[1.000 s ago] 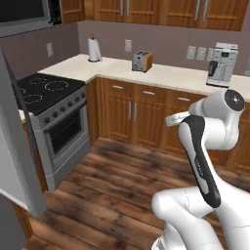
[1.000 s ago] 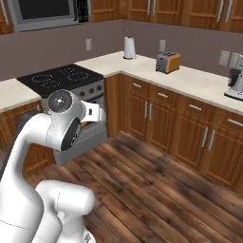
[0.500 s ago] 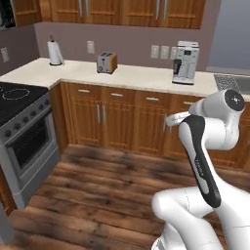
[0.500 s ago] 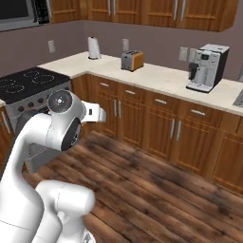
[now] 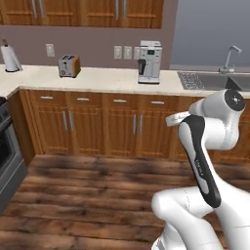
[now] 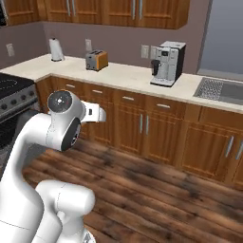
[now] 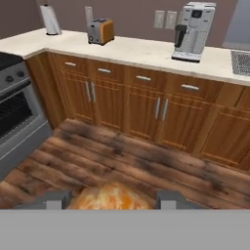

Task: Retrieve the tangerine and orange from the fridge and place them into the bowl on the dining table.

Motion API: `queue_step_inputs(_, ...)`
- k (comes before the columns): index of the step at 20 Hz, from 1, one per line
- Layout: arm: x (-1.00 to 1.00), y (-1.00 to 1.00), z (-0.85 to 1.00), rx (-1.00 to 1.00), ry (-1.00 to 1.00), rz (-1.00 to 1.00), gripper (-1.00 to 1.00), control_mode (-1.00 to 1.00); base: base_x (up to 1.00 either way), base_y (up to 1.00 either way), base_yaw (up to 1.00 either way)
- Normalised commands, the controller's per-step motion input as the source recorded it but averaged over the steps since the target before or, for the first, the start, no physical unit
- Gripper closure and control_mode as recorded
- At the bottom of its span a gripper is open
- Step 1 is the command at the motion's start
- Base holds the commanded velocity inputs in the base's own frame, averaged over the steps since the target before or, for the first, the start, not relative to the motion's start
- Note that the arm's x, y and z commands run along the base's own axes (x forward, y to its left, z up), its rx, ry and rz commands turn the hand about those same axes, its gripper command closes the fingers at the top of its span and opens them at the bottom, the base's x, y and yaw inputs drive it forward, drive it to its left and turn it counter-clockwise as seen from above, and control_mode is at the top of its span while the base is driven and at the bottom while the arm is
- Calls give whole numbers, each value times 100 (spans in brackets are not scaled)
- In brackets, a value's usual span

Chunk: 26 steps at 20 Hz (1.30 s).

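In the hand view a round, orange-coloured citrus fruit (image 7: 110, 197) sits low between my two dark fingertips (image 7: 53, 199), and my gripper (image 7: 111, 200) is shut on it. Whether this fruit is the tangerine or the orange I cannot tell. It is carried above the wooden floor, facing a row of wall cabinets. My white arm (image 5: 200, 146) is folded close to the base, its elbow (image 6: 64, 126) raised. The fridge, the bowl and the dining table are out of view.
Ahead runs a wall counter (image 5: 97, 80) over wooden cabinets, carrying a coffee machine (image 5: 149, 62), a toaster (image 5: 69, 66) and a paper towel roll (image 5: 10, 57). A sink (image 5: 210, 80) is at the right. A stove (image 7: 14, 112) stands at the left. Open wooden floor (image 5: 88, 195) lies between.
The base has turned right, so the whole scene slid left: the stove moved to the left edge and the sink came into view. The arm keeps its folded pose.
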Motion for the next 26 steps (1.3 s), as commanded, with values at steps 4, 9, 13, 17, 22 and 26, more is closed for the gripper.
queue_step_inputs(4,0,0,0,0,0,0,100,100,-100,-1,-49)
queue_step_inputs(9,0,0,0,0,0,0,100,100,-96,0,-52)
queue_step_inputs(13,0,0,0,0,0,0,100,100,-90,0,-53)
queue_step_inputs(17,0,0,0,0,0,0,100,100,-87,0,-54)
queue_step_inputs(22,0,0,0,0,0,0,100,100,-83,0,-55)
queue_step_inputs(26,0,0,0,0,0,0,100,100,-78,0,-55)
